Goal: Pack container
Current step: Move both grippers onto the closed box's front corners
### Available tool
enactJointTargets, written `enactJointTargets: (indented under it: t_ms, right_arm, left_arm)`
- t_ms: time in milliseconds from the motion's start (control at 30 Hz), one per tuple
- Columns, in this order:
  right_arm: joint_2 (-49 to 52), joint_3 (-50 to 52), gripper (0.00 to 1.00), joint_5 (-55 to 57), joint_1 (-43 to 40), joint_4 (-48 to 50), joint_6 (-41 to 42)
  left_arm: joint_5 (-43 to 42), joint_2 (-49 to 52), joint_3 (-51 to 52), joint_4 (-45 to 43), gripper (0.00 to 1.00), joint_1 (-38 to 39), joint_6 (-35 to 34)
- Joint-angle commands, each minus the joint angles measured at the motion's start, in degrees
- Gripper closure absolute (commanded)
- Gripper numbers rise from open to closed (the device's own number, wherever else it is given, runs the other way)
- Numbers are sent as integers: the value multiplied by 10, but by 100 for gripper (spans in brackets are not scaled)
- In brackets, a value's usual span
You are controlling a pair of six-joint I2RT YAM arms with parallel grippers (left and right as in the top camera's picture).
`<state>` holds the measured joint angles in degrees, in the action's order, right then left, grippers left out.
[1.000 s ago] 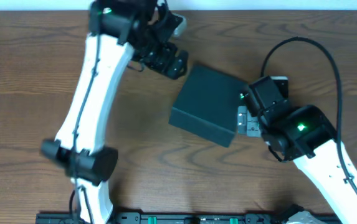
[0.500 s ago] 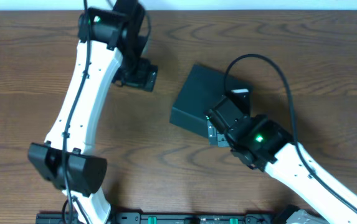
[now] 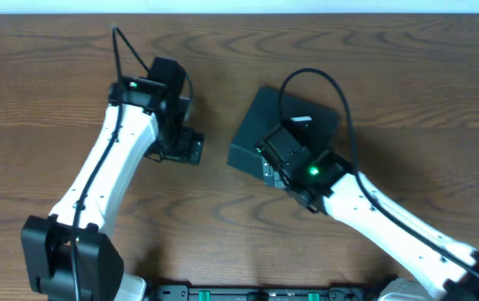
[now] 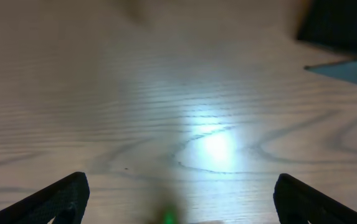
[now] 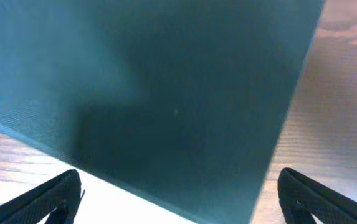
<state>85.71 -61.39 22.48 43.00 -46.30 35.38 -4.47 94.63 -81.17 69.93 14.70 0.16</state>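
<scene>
The container point(image 3: 256, 125) is a dark teal-black box lying at an angle near the table's middle, lid down. My right gripper point(image 3: 274, 165) hovers over its front part, open. In the right wrist view the container's top point(image 5: 166, 87) fills most of the frame, and the right gripper point(image 5: 181, 202) has nothing between its wide-apart fingertips point(image 5: 47, 199). My left gripper point(image 3: 185, 150) stands left of the container, apart from it and open. The left wrist view shows the gripper point(image 4: 178, 205) over bare wood, with a corner of the container point(image 4: 346, 31) at top right.
The wooden table point(image 3: 406, 75) carries nothing else that I can see. A bright white patch point(image 5: 134, 208) lies along the container's near edge in the right wrist view; I cannot tell what it is. A black rail point(image 3: 264, 293) runs along the front edge.
The left arm has swung from the far edge down toward the table's middle. The right arm has moved left, from beside the container to over it. The container has stayed put.
</scene>
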Motion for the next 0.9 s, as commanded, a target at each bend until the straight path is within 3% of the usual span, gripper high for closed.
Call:
enactJointTargets:
  t_ms: [0,400,867]
  right_arm:
    - [20,2,1,-5,4,7,-2]
    - [25,2,1,-4,-40,2,10]
    - [-7,3,1,-89,-99,8,-2]
  left_arm:
    - [-29,-3,13,2,4,15,-7]
    - [-29,-3,51,14,4,93,-39]
    - [-30,-3,52,20,4,101,-38]
